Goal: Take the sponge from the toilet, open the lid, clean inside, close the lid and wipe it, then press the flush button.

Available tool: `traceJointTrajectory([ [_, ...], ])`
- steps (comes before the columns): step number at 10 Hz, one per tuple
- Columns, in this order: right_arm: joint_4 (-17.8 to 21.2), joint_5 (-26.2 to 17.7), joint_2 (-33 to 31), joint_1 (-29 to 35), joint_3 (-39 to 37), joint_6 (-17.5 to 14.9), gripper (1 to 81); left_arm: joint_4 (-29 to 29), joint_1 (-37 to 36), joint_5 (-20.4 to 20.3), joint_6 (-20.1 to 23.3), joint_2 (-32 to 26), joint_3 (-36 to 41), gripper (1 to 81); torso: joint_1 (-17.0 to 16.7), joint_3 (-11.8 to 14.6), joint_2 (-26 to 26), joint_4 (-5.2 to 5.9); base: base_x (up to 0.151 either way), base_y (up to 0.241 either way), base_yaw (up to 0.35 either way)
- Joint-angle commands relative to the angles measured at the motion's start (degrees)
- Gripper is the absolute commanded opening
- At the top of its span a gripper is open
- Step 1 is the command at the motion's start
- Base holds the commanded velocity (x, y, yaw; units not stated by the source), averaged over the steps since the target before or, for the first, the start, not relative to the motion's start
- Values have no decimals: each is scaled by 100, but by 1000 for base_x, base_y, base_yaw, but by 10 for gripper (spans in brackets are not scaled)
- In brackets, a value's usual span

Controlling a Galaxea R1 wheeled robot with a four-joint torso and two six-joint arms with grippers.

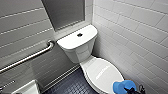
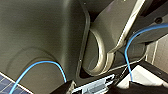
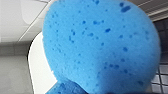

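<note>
Blue sponge [image 3: 100, 47] gripped in right fingers [image 1: 141, 89], head view adds closed lid [image 1: 103, 72], flush button [image 1: 79, 34].

No writing can be read.

A bright white strip runs slantwise across the top of the lid [image 1: 103, 73] of the toilet [image 1: 76, 48]. It is too blurred to tell whether it holds a single letter or number, and whether it is a brand name, a label or only a reflection of light cannot be told.
</note>
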Motion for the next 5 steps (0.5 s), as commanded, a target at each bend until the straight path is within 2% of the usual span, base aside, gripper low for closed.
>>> traceJointTrajectory([
  [1, -25, -779, -560, -663, 366, -32, 10, 9, 139, 483, 61, -49, 139, 811, 0, 0, 0, 0, 0, 0, 0],
  [3, -235, -779, -875, -1059, 778, -32, 10, 9, 130, 483, 78, -14, 139, 811, 0, 0, -2, 0, 0, 0, 0],
  [5, -341, -796, -1386, -1087, 1482, -32, 10, 0, 130, 483, 158, 12, 139, 811, 0, 0, -2, 0, 0, 0, 0],
])
